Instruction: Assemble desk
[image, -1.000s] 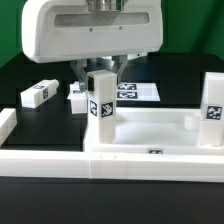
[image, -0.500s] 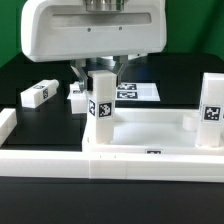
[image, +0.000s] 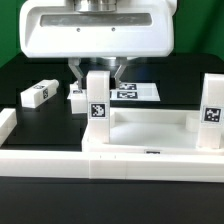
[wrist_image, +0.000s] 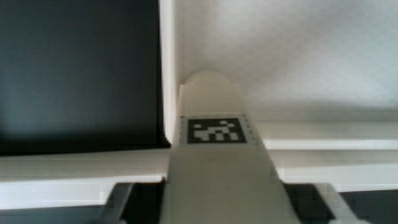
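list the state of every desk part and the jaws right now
desk top: flat on the table, rim up
gripped leg: upright at the corner on the exterior view's left; seated or not, cannot tell
standing leg: upright at the corner on the exterior view's right, free
loose legs: lying on the table, unattached
jaws: closed on the gripped leg
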